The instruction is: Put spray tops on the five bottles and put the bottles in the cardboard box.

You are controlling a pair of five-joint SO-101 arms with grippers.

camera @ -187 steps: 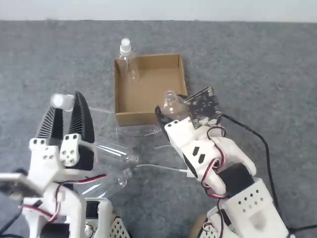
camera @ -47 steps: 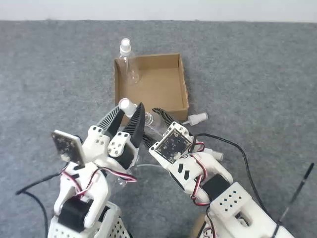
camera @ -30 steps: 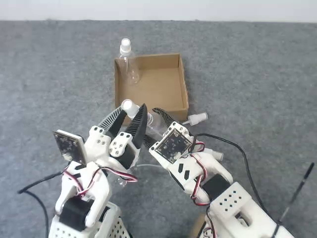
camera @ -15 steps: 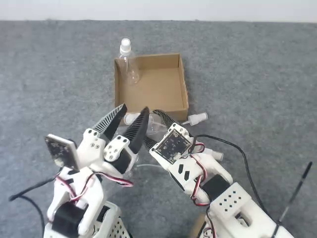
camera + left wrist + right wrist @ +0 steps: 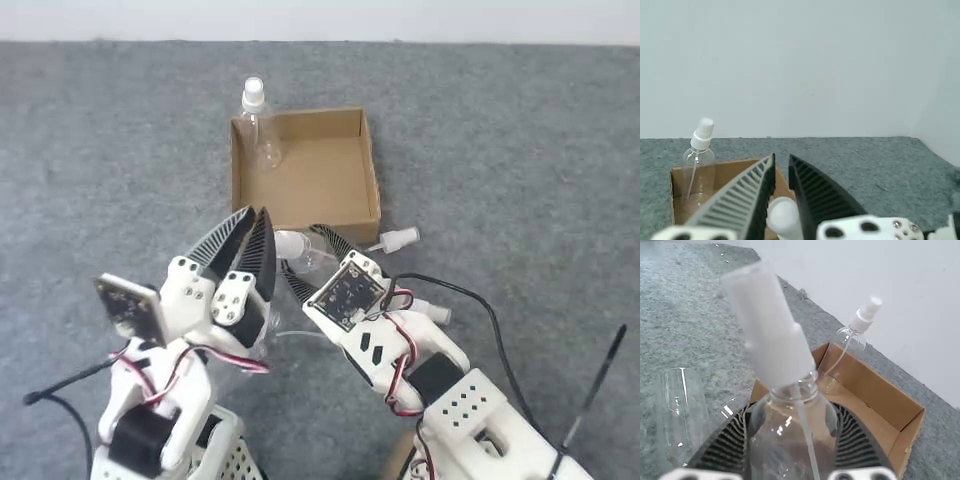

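Note:
My right gripper [image 5: 305, 262] is shut on a clear bottle [image 5: 312, 260] just in front of the cardboard box [image 5: 372, 170]. In the right wrist view the bottle [image 5: 790, 430] sits between the ribbed fingers [image 5: 725, 440], and a white spray top [image 5: 767, 330] stands tilted in its neck. My left gripper [image 5: 256, 215] is beside that spray top [image 5: 287, 243], on its left, fingers nearly together with nothing between them. In the left wrist view its fingertips [image 5: 771, 161] point toward the box [image 5: 673, 190]. A capped bottle [image 5: 262, 135] stands in the box's back left corner.
A loose spray top [image 5: 398, 239] lies on the grey carpet by the box's front right corner, another [image 5: 432, 312] beside the right arm. An open clear bottle [image 5: 682, 410] lies on the carpet near the left arm. Cables trail at the front.
The left gripper brought the spray top to the held bottle, opened slightly half a second ago, and has since drawn its fingers together and shifted left, off the spray top. The right arm moved down and a little to the side.

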